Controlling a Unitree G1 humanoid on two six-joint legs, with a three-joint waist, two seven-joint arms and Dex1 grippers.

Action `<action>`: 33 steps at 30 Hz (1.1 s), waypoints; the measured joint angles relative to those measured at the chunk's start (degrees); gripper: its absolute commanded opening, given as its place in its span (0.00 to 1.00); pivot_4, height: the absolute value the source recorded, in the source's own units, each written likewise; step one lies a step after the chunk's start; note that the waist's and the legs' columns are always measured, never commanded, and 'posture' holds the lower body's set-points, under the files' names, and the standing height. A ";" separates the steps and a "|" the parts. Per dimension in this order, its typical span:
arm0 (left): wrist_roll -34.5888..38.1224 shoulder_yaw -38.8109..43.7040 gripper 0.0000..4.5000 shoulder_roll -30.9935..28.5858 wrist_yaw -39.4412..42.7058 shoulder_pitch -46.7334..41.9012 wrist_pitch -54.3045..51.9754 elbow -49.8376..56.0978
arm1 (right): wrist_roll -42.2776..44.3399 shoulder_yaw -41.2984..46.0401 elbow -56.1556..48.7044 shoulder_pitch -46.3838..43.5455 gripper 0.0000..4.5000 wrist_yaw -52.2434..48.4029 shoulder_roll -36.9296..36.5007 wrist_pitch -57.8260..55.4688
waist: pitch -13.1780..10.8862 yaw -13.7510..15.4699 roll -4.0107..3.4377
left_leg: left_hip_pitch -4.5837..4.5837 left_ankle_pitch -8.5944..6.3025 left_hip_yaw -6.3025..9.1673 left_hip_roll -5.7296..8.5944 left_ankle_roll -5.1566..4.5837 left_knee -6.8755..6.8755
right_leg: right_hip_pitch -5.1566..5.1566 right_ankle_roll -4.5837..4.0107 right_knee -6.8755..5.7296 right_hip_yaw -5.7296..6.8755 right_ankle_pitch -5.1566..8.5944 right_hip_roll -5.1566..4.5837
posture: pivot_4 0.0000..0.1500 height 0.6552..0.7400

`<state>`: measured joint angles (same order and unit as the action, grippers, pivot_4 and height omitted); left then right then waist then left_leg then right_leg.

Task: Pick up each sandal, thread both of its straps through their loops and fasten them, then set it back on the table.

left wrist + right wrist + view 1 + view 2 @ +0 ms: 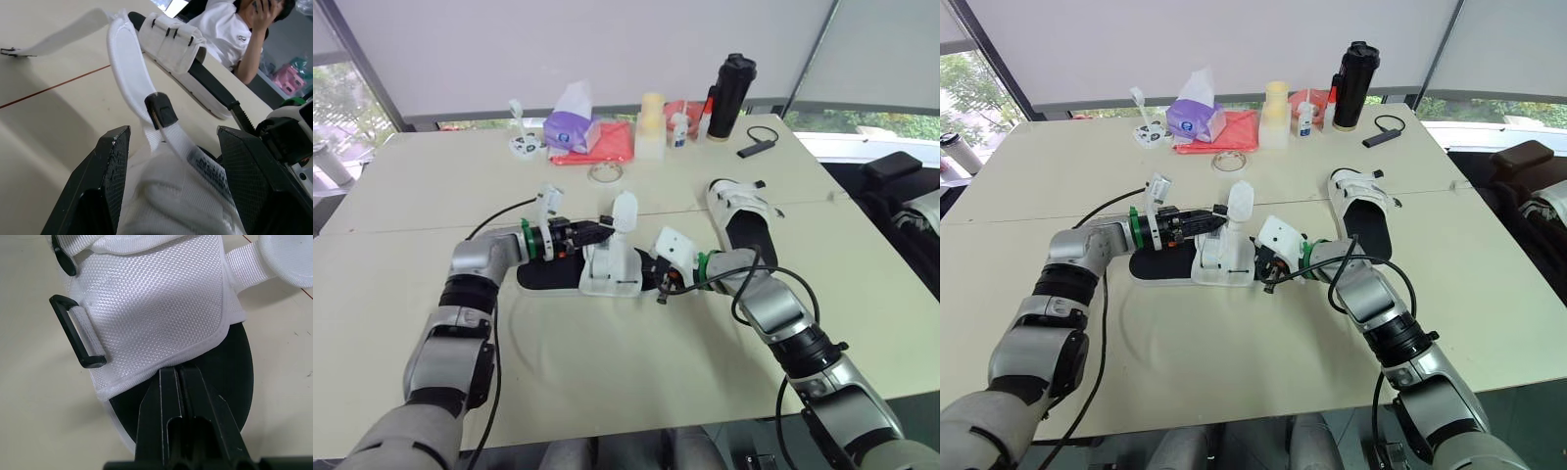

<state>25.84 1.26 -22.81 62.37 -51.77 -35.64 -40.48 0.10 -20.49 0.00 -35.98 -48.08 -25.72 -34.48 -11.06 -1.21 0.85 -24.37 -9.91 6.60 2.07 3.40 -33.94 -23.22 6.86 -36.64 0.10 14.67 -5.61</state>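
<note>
A sandal [607, 272] with a black sole and white upper lies flat in the middle of the table [607, 372]. One white strap [624, 211] stands up from it, passing a black loop [161, 110]. My left gripper [600, 233] is open, its fingers [110, 171] on either side of that strap's base, over the upper. My right gripper [171, 371] is shut, its tips against the hem of the white upper on the sole's edge; a second black loop [78, 333] is attached to the upper's side. The other sandal [744, 215] rests to the right, straps loose.
Along the far edge stand a purple tissue box [573, 127], a red cloth [612, 145], a pale cylinder [651, 125], a black bottle [731, 96] and a black cable [759, 142]. A clear tape ring [604, 173] lies behind the sandal. A person [230, 29] sits beside the table.
</note>
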 measured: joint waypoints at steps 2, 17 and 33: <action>-0.20 0.15 0.59 0.03 0.24 -0.26 0.08 -0.58 | -0.01 0.00 -0.01 0.02 0.00 0.01 -0.01 -0.03 | 0.00 0.01 0.00 | 0.00 0.00 0.00 0.00 0.00 0.00 | 0.00 0.00 -0.01 0.00 0.00 0.00 | 1.00 1.00; 0.83 3.05 0.01 0.41 3.12 -0.27 0.81 0.53 | -0.04 -0.11 -0.01 0.01 0.00 0.20 -0.01 0.00 | 0.00 0.00 0.00 | 0.00 0.00 0.00 0.00 0.00 -0.02 | 0.00 0.02 -0.04 0.00 -0.01 0.00 | 1.00 1.00; 13.59 11.11 0.01 -1.05 4.29 3.92 -12.09 14.71 | -0.01 -0.70 -0.08 0.03 0.00 0.45 0.02 0.34 | 0.00 0.13 0.00 | 0.01 0.00 0.02 0.00 0.00 -0.08 | 0.01 0.01 -0.11 0.00 0.00 0.00 | 1.00 1.00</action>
<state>39.43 12.37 -23.86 66.65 -47.86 -47.74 -25.77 0.09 -21.19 -0.08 -35.95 -47.63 -25.70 -34.14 -11.06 -1.08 0.85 -24.36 -9.91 6.62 2.07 3.40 -34.02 -23.21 6.87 -36.74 0.10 14.67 -5.61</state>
